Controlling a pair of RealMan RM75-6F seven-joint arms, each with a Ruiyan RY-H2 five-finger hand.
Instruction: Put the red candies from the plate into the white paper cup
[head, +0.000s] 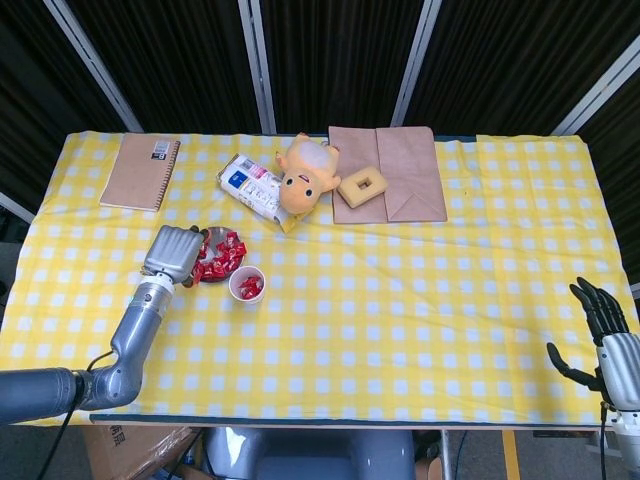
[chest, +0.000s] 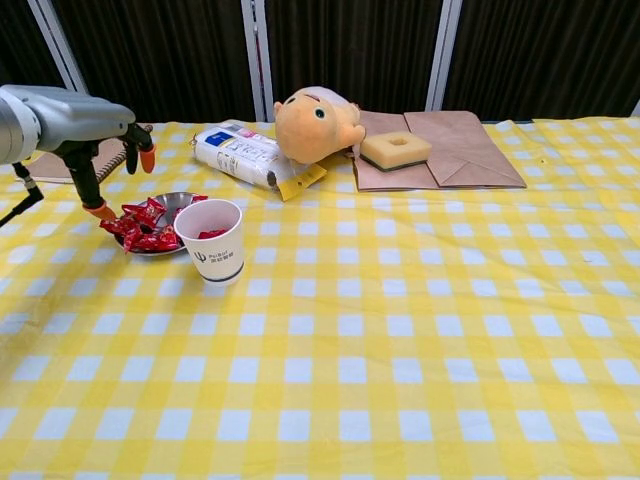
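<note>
The left hand (chest: 95, 160) hangs empty, fingers (chest: 147, 158) spread, just above the plate's (head: 212, 275) nine-o'clock rim, where red candies (chest: 140, 225) lie heaped. The white paper cup (chest: 210, 241) stands beside the plate at four o'clock, candy inside, with bare counter (head: 420, 300) stretching rightward. The right hand (head: 605, 335) waits released at the counter's far right edge.

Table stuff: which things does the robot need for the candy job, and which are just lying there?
Needed: red candies, plate, white paper cup, left hand.

Just lying there: plush toy, notebook, brown paper bag, sponge, snack packet.
</note>
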